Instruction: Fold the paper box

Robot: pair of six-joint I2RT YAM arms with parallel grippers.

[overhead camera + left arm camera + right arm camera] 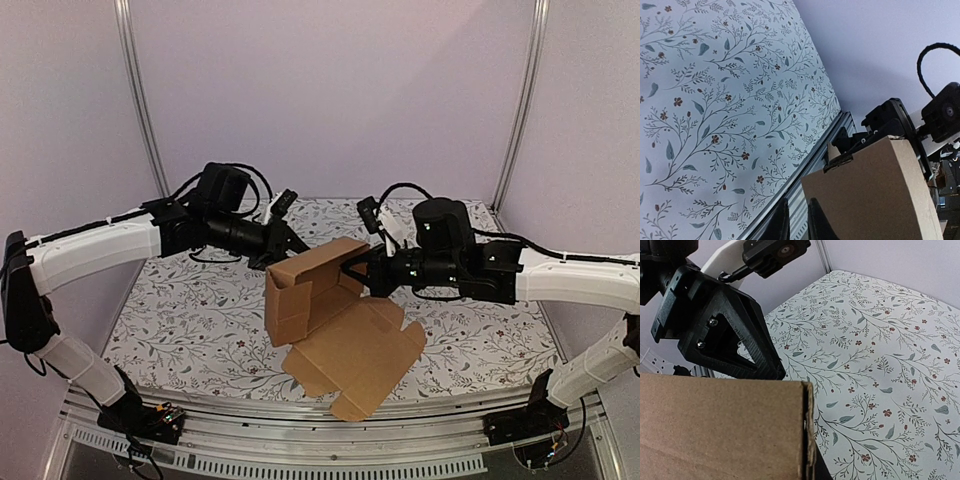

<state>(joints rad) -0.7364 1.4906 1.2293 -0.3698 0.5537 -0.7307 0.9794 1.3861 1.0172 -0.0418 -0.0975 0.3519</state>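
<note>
The paper box (340, 340) is plain brown cardboard, partly folded: a back panel stands upright and a flat sheet with flaps lies toward the near edge. My left gripper (287, 247) is at the upright panel's far left top edge. In the left wrist view its fingers (777, 220) are nearly together with nothing between them, and the cardboard (875, 195) lies just beside them. My right gripper (358, 268) holds the upright panel's right end. In the right wrist view the cardboard (720, 425) covers the jaws, and one dark finger (822, 472) shows behind its folded edge.
The table (180, 310) has a floral-patterned cover. A metal rail (300, 420) runs along the near edge, between the arm bases. Purple walls with metal posts (140, 100) close in the back and sides. The left gripper's black body (725, 330) sits close behind the cardboard.
</note>
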